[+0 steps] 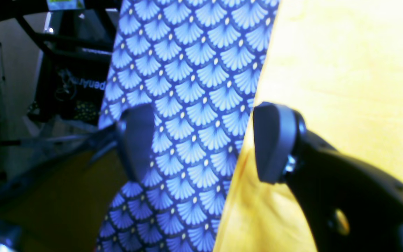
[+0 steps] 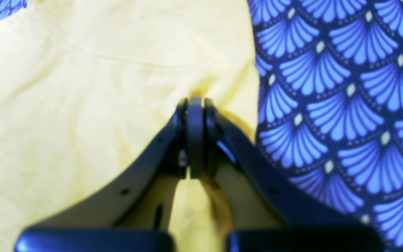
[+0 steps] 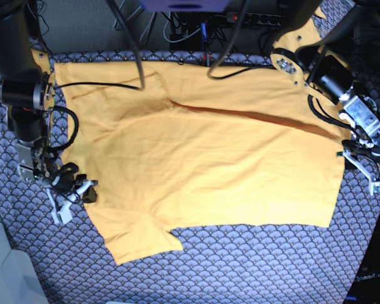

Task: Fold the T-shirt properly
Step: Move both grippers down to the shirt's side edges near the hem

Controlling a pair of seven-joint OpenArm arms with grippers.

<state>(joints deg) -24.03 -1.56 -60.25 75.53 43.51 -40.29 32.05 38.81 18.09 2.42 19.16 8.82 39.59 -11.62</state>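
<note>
The T-shirt (image 3: 209, 164) lies spread on the worktop. Right hand (image 2: 195, 105) is pinched closed on its edge; left hand (image 1: 201, 143) gapes wide beside the hem. Risk: a lone pull bunches the fabric.

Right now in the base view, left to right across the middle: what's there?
Right gripper at the shirt's edge → T-shirt spread on the patterned cloth → left gripper by the shirt's other edge.

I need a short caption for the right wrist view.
Right gripper shut on the yellow T-shirt near its edge.
</note>
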